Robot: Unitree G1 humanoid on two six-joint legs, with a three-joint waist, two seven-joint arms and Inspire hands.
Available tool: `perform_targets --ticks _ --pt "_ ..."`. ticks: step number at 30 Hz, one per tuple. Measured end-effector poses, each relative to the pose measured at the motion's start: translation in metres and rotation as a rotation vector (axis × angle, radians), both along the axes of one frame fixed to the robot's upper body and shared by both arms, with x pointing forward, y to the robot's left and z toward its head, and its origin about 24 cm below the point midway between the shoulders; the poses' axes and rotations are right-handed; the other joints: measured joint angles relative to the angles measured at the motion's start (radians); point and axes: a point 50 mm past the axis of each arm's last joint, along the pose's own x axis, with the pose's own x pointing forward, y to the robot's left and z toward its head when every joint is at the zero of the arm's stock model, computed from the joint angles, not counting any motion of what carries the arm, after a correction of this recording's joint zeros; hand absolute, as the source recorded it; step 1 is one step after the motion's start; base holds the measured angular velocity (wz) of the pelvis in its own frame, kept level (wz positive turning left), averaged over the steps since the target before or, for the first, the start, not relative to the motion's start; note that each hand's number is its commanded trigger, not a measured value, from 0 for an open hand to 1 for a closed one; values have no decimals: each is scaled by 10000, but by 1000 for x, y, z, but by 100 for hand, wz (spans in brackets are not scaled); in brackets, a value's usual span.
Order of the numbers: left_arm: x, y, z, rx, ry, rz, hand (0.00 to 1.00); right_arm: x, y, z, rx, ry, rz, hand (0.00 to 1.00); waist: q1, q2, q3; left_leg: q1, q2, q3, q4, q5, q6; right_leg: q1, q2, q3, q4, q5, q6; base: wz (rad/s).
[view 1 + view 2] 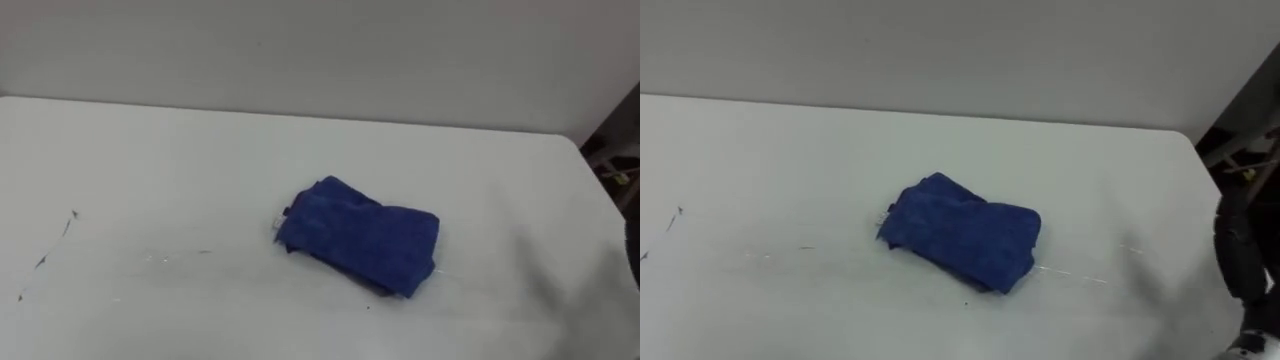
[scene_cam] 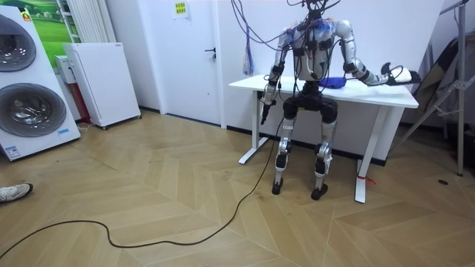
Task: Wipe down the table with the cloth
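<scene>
on the white table (image 1: 150, 160), about the middle of its far half, lies a blue cloth (image 1: 358, 237), folded into a rumpled oblong and flat on the top. it is untouched by either hand. thin dark scribbles (image 1: 45, 255) mark the table toward the left edge, well apart from the cloth.

in the room view the robot stands upright at the table's near side, facing it, on a wooden floor (image 2: 148, 193). its right hand (image 2: 392, 74) is stretched out sideways over the table's right end, and the cloth lies to the left of that hand, clear of it. whether this hand is open or closed cannot be told. the left hand (image 2: 264, 113) hangs down beside the table's left end, below the level of the top and far from the cloth. its state cannot be told either.
</scene>
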Motion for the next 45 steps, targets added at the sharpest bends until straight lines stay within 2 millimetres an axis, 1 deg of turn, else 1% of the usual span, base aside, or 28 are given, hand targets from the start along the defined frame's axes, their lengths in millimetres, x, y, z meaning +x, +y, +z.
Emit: perform_targets --ticks 1,2,3,5,7,8,11,13,14,15,16,18,20,21,22,24,27,28,29,31,33,35,37,38,40,41,43,45 --pt "1 0 0 1 -14 -2 0 -8 -4 -5 391 9 -558 0 -48 -31 25 -12 0 22 -15 -3 -1 -33 1 28 8 -10 7 -5" --pt "0 0 0 4 0 13 0 -12 -7 -7 581 -9 -868 0 -64 27 -3 -14 3 49 -24 -4 -2 -48 12 70 6 -13 8 -6" --pt "0 0 0 18 -4 32 0 -21 -11 -12 991 -39 -1503 0 -113 -2 -18 -9 -2 68 -48 -4 -1 -59 38 200 2 -30 13 -4" --pt "-4 1 0 30 54 113 0 -32 -17 -18 1536 -174 -2387 0 -213 26 3 -1 -16 69 -49 -1 3 -55 37 238 6 -30 12 0" --pt "-3 5 2 167 7 217 0 -46 -20 -24 1862 -240 -3270 0 -316 55 -4 37 -18 69 -38 1 6 -29 32 243 19 -31 12 0" --pt "-3 6 2 226 -5 216 0 -48 -21 -24 1866 -260 -3377 0 -336 52 -1 69 -16 69 -40 1 6 -1 33 242 16 -32 12 0" --pt "-2 11 4 454 -142 350 0 -61 -25 -31 2140 -203 -4100 0 -361 -47 -4 124 -25 68 -64 -4 6 43 32 293 23 -86 35 0" --pt "-6 12 5 501 -30 384 0 -76 -27 -37 2879 -514 -5401 0 -356 -146 20 29 -28 68 -62 -9 13 -1 40 310 -68 -68 36 0" --pt "-8 12 5 501 12 391 0 -81 -28 -39 3088 -596 -5834 0 -371 -114 6 -6 -33 68 -50 -10 16 -24 49 351 -77 -55 28 0" --pt "-9 12 5 509 27 389 0 -89 -28 -43 3457 -746 -6555 0 -436 -127 20 -58 -46 69 -48 -10 19 -81 62 435 -72 -53 25 0" --pt "-13 13 6 524 106 412 0 -98 -28 -47 3716 -795 -7183 0 -504 -74 -2 -90 -55 76 -45 -9 20 -126 80 525 -69 -52 25 -3" --pt "-16 13 6 541 190 449 0 -114 -27 -51 4110 -991 -8190 0 -530 -70 19 -79 -57 81 -55 -9 21 -128 81 539 -66 -53 26 0" --pt "-20 13 7 570 266 452 0 -131 -25 -55 4335 -864 -8958 0 -692 -1 -10 -77 -59 64 -34 -11 24 -109 81 524 -67 -53 27 2" --pt "-20 13 7 580 271 463 0 -142 -21 -59 4514 -566 -9299 0 -777 40 -42 -65 -57 44 -29 -11 24 -81 80 519 -66 -61 34 0" --pt "-19 12 6 588 243 468 0 -150 -16 -64 4823 -425 -9676 0 -771 82 -61 -42 -57 46 -37 -12 24 -72 80 538 -48 -70 35 0" --pt "-17 12 6 634 211 475 0 -163 -7 -69 5214 -268 -10221 0 -795 135 -63 -7 -57 82 -49 -12 24 -70 83 571 -33 -71 34 -4" --pt "-15 11 5 710 171 534 0 -184 12 -81 6010 650 -10509 0 -795 122 -64 8 -60 95 -54 -14 27 -64 86 598 -34 -68 30 -1" --pt "-16 8 4 631 196 561 0 -190 20 -86 6389 1163 -10424 0 -773 120 -61 12 -64 103 -53 -20 35 -73 95 652 -28 -67 31 -4" --pt "-16 7 4 594 213 564 0 -190 23 -88 6588 1433 -10223 0 -754 121 -61 12 -65 103 -52 -23 39 -75 102 688 -32 -67 30 0" --pt "-20 3 0 435 510 621 0 -195 35 -94 7025 2924 -9183 0 -765 135 -56 46 -69 100 -48 -28 45 -41 103 701 -37 -66 31 0" --pt "-19 -1 -3 310 682 666 0 -190 39 -99 7328 3936 -8103 0 -683 157 -49 106 -79 104 -52 -36 56 6 106 744 -36 -67 32 -2" --pt "-20 -4 -5 206 886 617 0 -186 43 -102 7354 5108 -6849 0 -442 188 -50 159 -79 150 -60 -44 62 36 116 788 -39 -63 35 -5" --pt "-20 -6 -7 118 1035 525 0 -172 47 -106 7242 6347 -5100 0 -251 214 -43 159 -78 147 -58 -45 63 50 120 778 -59 -46 31 0" --pt "-20 -7 -7 103 1079 481 0 -168 48 -107 7173 6609 -4681 0 -194 225 -37 159 -78 146 -59 -45 63 50 121 774 -59 -43 31 0" --pt "-19 -11 -8 5 1253 188 0 -154 53 -111 6965 7683 -3068 0 18 308 12 135 -77 138 -55 -45 64 28 121 766 -60 -35 28 0" --pt "-19 -12 -9 -28 1292 118 0 -151 54 -112 6912 7923 -2658 0 86 333 17 135 -77 136 -55 -47 65 28 121 765 -56 -35 28 0" --pt "-20 -17 -11 -131 1562 -260 0 -138 59 -114 6593 8841 -1081 0 319 455 30 136 -78 123 -53 -47 65 39 121 752 -56 -35 29 0" --pt "-18 -20 -12 -129 1642 -447 0 -132 64 -116 6390 9292 -162 0 408 504 42 135 -77 46 -35 -46 65 94 113 676 -60 -36 29 11"
